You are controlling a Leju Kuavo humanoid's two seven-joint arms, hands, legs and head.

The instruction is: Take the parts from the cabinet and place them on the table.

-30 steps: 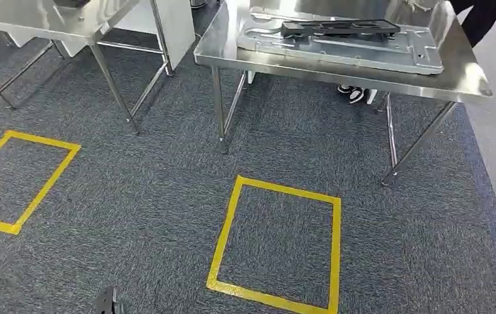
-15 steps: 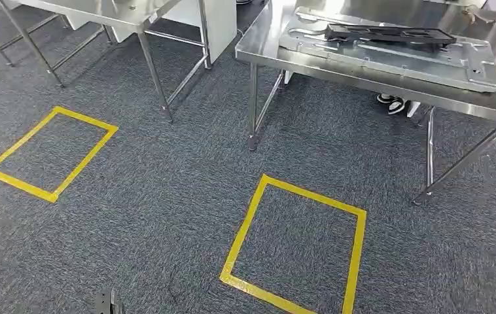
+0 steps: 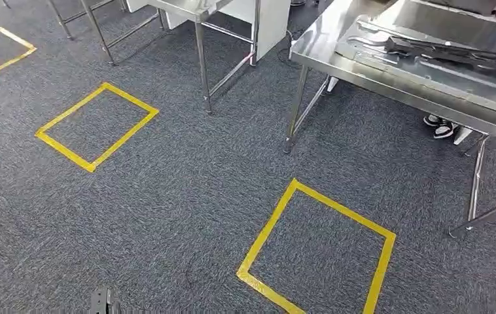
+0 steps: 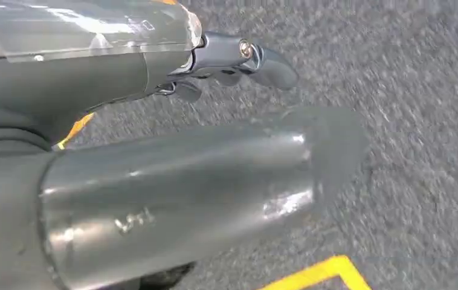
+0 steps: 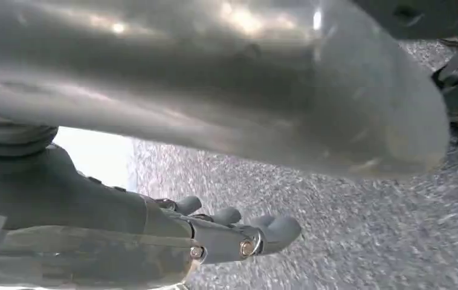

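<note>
Grey carpet (image 3: 167, 196) carries yellow tape squares (image 3: 97, 125), likely standing marks for the walking robot. To the right, a steel counter (image 3: 337, 55) bears a flat metal tray (image 3: 428, 72) with a dark part (image 3: 455, 53) lying on it. Both arms hang: left hand (image 4: 238, 60) and right hand (image 5: 232, 232) hold nothing, fingers loosely apart. Compared with a second ago, the whole view has swung left, so the counter sits farther right.

Steel table (image 3: 337, 62) with grey tray (image 3: 468, 82) under black part (image 3: 455, 52).
</note>
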